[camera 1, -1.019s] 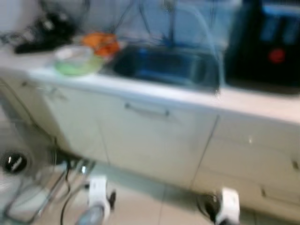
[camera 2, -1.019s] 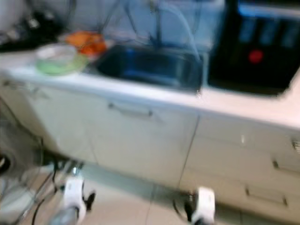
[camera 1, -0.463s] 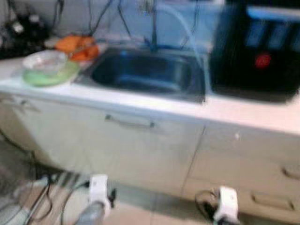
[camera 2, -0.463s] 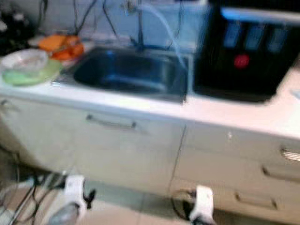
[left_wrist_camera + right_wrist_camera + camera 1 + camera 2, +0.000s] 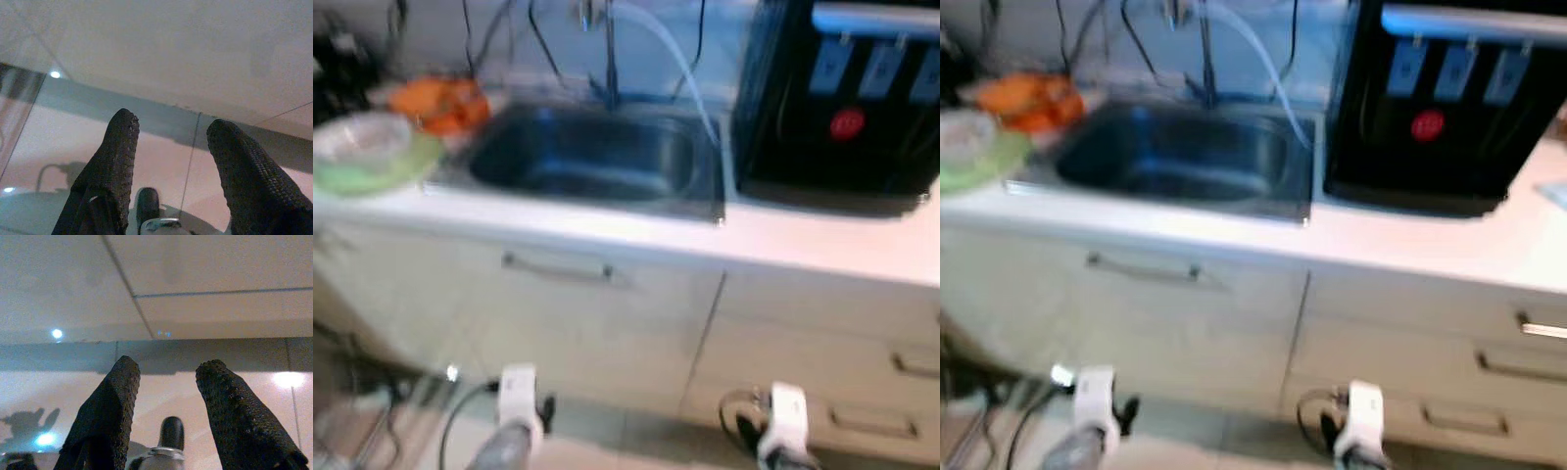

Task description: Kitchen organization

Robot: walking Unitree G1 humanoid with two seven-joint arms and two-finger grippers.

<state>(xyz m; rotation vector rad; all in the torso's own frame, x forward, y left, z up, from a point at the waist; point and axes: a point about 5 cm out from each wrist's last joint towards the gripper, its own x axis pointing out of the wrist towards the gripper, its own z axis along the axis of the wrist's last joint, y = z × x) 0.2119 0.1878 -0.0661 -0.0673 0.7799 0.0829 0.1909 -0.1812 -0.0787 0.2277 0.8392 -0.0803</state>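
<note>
A steel sink [image 5: 597,157] is set into a white counter [image 5: 803,240] in front of me, with a tap and a hose [image 5: 666,59] above it. Left of the sink stand a clear bowl on a green plate [image 5: 367,157] and something orange [image 5: 435,103]. A black appliance with a red mark [image 5: 842,108] stands to the right of the sink. Both arms hang low by the cabinet base. My left gripper [image 5: 168,142] is open over the floor tiles, with nothing between its fingers. My right gripper [image 5: 164,377] is open too, facing the cabinet's foot.
White cabinet doors with a bar handle [image 5: 558,269] sit under the sink, and drawers [image 5: 911,367] are at the right. Cables [image 5: 450,421] lie on the tiled floor at the lower left. The eye views are blurred.
The camera has swung to the right and come closer: sink and bowl slid left in the picture, the floor fan left the view, the black appliance shows more. Both arms still hang.
</note>
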